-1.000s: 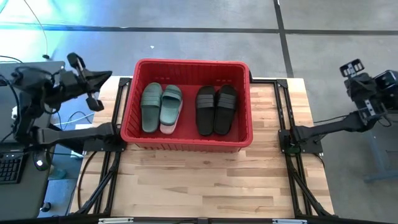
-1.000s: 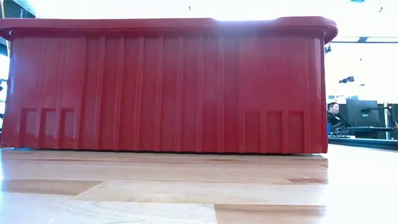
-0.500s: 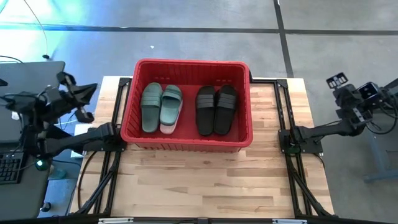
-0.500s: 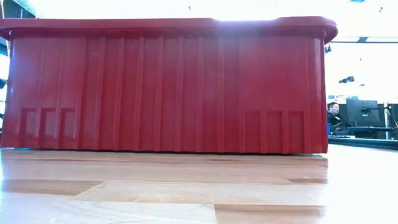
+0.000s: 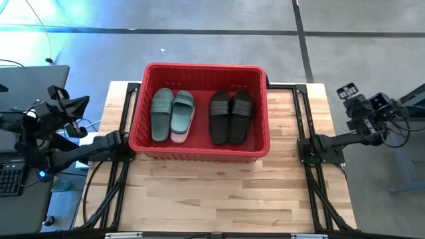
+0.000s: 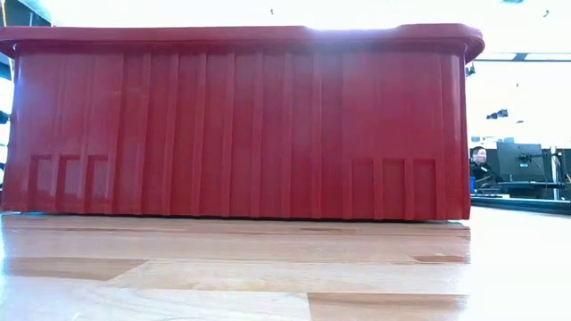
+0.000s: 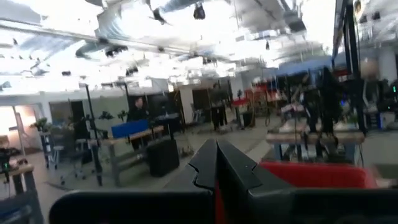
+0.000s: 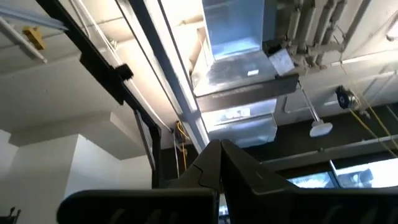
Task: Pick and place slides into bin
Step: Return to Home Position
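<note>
The slides (image 5: 230, 116) lie in the bin (image 5: 199, 68). The left hand (image 7: 216, 149) at nine o'clock and the right hand (image 8: 219, 148) at three are closed and empty. A careless fold-down could clip the desk (image 5: 199, 192) edge.

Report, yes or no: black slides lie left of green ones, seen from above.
No, the pair of black slip-on slides lies right of the sage green slides inside the rectangular red plastic bin.

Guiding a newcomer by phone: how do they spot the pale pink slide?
Find the red bin on the wooden table. In its left half lie two green slides; the pale pink slide peeks out beneath the right-hand one, only one pale end showing.
</note>
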### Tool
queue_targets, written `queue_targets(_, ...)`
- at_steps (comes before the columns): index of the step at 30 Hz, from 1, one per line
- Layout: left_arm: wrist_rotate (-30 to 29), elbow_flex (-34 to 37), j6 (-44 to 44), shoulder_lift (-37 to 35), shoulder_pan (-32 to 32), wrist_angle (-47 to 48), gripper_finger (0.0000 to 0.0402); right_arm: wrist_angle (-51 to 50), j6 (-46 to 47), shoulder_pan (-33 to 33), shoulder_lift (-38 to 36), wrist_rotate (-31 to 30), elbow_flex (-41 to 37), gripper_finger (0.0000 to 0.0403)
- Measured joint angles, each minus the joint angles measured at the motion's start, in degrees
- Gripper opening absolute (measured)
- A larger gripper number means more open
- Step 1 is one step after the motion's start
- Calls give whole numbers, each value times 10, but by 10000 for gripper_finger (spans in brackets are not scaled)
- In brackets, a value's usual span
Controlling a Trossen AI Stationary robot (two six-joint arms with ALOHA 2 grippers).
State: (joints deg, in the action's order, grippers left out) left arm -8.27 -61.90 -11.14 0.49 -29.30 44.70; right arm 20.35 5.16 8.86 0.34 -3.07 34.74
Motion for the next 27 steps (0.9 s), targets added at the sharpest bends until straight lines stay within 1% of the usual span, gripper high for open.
queue_targets(5,6,6,-1,-1,0,-4,1,63,27,0,0,-4,-57,0)
queue_targets(6,12,17,3,-2,0,-13,1,80,31,0,0,-4,-70,0)
queue_targets(8,45,44,19,-1,0,-34,0,105,39,0,0,-8,-96,0)
queue_targets(12,112,127,38,-1,0,-133,0,147,59,0,0,-36,-149,0)
queue_targets(15,140,188,44,0,0,-227,0,181,83,0,0,-46,-185,0)
queue_targets(19,144,259,47,0,0,-304,0,228,116,0,0,-48,-230,0)
queue_targets(27,148,376,89,0,0,-408,0,296,164,0,0,-105,-310,0)
